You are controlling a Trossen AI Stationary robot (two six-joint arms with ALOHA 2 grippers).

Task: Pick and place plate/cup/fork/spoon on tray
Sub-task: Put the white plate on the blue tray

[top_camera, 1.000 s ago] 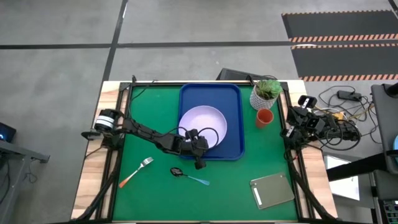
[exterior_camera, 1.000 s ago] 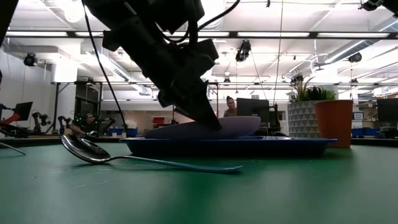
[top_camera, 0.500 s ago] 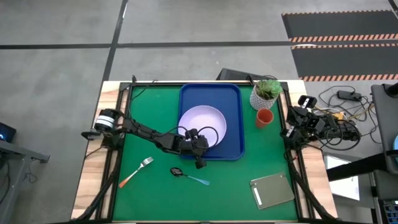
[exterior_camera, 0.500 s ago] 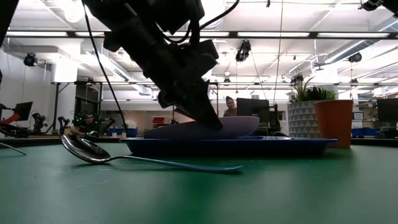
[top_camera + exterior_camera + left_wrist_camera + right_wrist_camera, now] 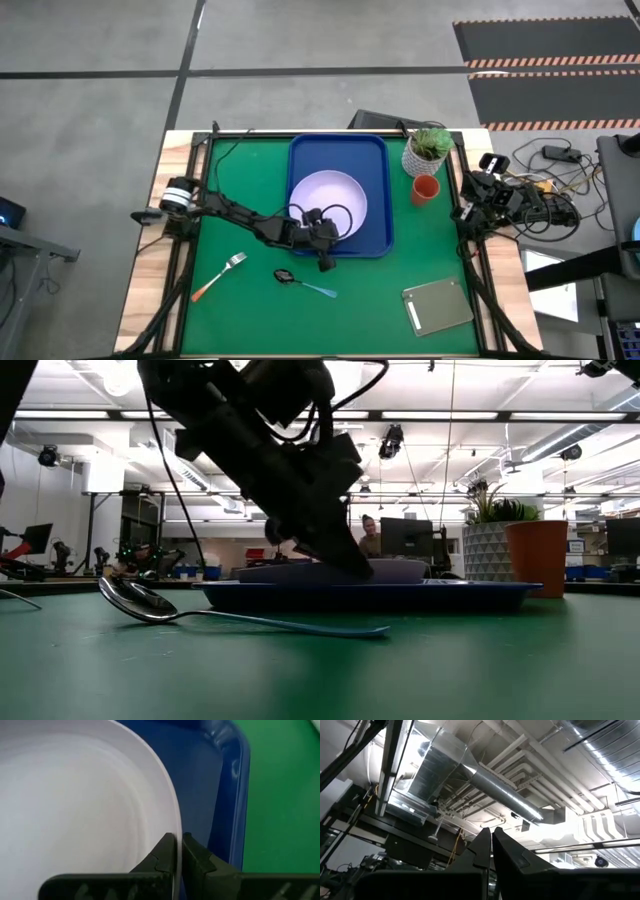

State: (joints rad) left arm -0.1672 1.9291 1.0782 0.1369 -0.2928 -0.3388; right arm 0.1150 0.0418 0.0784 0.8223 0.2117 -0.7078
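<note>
The pale plate [image 5: 328, 202] lies in the blue tray [image 5: 376, 160] at the table's far middle, and also shows in the low view [image 5: 395, 571]. My left gripper [image 5: 325, 241] is shut on the plate's near rim. The orange-red cup [image 5: 425, 189] stands upright on the table right of the tray. The orange-handled fork [image 5: 219, 276] and the blue-handled spoon [image 5: 304, 283] lie flat on the green table in front of the tray. My right gripper [image 5: 468, 211] waits at the table's right edge, shut and empty. My left gripper pinches the plate's near rim [image 5: 174, 827] between its two fingers, one finger inside the plate [image 5: 162, 852] and one outside over the tray [image 5: 196, 855]. The fingers slant down from the table's left. The plate sits about level in the tray.
A white patterned pot with a green plant [image 5: 428, 150] stands just behind the cup. A grey square slab [image 5: 438, 306] lies at the near right. Open green table lies around the fork and spoon. A person sits in the room beyond the table [image 5: 371, 538].
My left gripper has gone down and slightly toward the table's right edge, still shut on the rim. The plate, tilted before with its right side raised, now lies about level in the tray.
</note>
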